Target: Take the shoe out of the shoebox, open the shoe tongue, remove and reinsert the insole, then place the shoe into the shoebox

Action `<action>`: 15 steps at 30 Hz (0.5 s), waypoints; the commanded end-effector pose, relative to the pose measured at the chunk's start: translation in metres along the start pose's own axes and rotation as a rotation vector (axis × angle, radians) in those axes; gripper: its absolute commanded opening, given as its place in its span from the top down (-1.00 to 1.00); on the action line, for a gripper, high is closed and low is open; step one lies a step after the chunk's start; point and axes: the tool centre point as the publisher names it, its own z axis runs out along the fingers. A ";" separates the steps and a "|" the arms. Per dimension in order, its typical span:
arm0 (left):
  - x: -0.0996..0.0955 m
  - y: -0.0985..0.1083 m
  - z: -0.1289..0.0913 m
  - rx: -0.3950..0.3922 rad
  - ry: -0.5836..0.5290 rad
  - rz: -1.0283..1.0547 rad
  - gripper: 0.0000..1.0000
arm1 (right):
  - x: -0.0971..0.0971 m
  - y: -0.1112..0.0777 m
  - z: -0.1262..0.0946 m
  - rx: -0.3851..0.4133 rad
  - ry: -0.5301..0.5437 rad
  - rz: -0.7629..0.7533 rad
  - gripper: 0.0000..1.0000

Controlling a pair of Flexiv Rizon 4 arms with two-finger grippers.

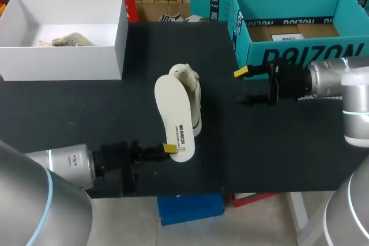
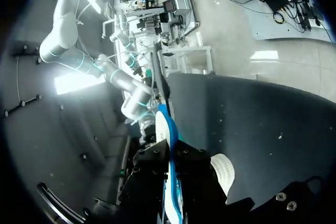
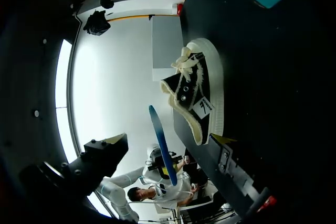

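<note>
Two claws, one shoe, one insole, two shoeboxes, listed by position relative to the shoe.

1. Shoe: low canvas sneaker, black upper with cream laces and a white sole. It stands on its sole near the middle of the black desk, out of both boxes. The right wrist view shows its open top and laces.

2. Insole: cream on top and blue underneath, out of the shoe. It is held lengthwise along the shoe on the side of the left arm. From above it overlaps the shoe's edge, and whether they touch cannot be told. The right wrist view shows it edge-on, as a thin blue strip apart from the shoe. In the left wrist view it rises edge-on from between the claw's fingers.

3. Left claw: closed on the insole's end, the end farthest from the shoe's laces, with one yellow tip showing against it.

4. Right claw: on the other side of the shoe from the insole, clear of the shoe. Its fingers are spread wide with nothing between them, pointing toward the shoe.

5. White shoebox: lid off, well away from the shoe, beyond its insole side. A second cream shoe lies inside.

6. Teal shoebox: lid off, beyond the right claw from the shoe, with brown card on its floor.
</note>
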 end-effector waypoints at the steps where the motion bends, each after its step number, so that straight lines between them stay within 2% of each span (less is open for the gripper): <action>1: 0.014 0.014 0.006 0.033 -0.036 0.012 1.00 | 0.000 0.000 0.001 -0.002 -0.001 0.000 -1.00; 11: 0.020 0.051 0.023 0.099 -0.031 0.079 1.00 | 0.000 0.000 0.001 -0.002 -0.001 0.000 -1.00; 15: 0.023 0.064 0.029 0.094 -0.018 0.077 1.00 | 0.000 0.000 0.001 -0.002 -0.001 0.000 -1.00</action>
